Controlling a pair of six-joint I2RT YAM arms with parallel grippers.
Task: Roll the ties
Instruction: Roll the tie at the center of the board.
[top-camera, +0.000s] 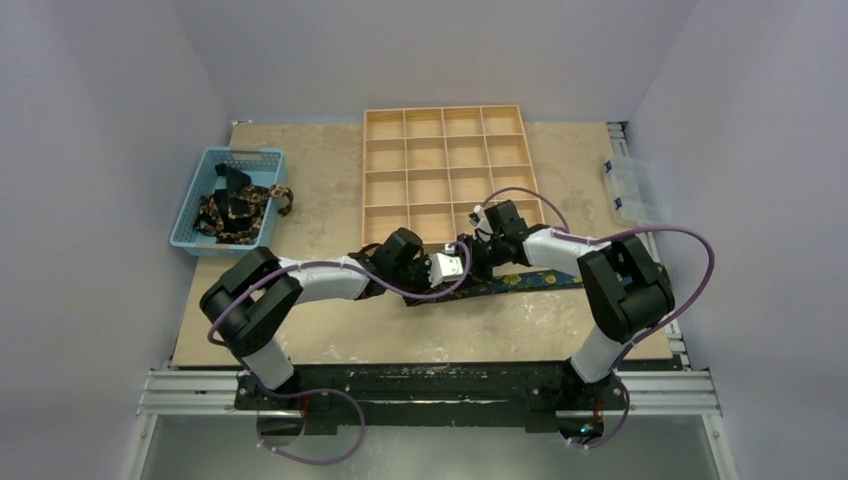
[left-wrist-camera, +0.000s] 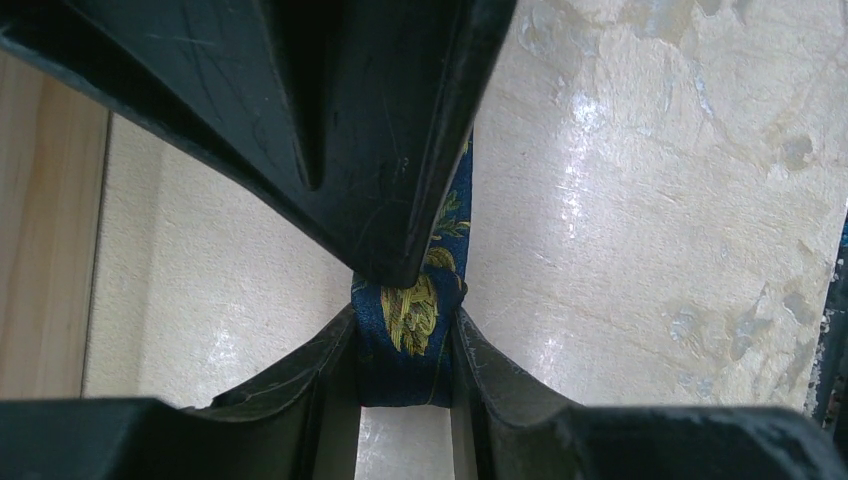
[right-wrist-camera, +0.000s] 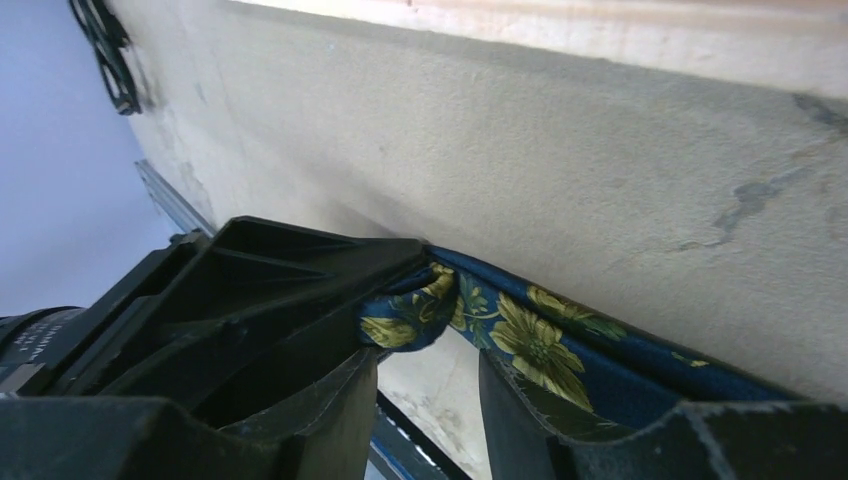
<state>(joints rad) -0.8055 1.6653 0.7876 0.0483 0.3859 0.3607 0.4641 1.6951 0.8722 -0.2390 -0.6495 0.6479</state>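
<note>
A navy tie (top-camera: 520, 282) with yellow flowers lies flat on the table in front of the wooden tray (top-camera: 445, 170). Its left end is folded over. My left gripper (top-camera: 447, 268) is shut on that folded end (left-wrist-camera: 405, 335), which fills the gap between its fingers (left-wrist-camera: 300, 375). My right gripper (top-camera: 470, 255) meets it from the right. Its fingers (right-wrist-camera: 345, 400) stand a little apart with nothing pinched between them, and the tie (right-wrist-camera: 535, 345) runs off over the right finger. The right gripper's dark tip (left-wrist-camera: 395, 255) presses on the tie just beyond my left fingers.
A blue basket (top-camera: 200, 185) at the back left holds more bundled patterned ties (top-camera: 238, 210). A clear plastic box (top-camera: 628, 188) sits at the table's right edge. Both arms' purple cables loop over the near table. The metal rail (top-camera: 430, 385) runs along the front.
</note>
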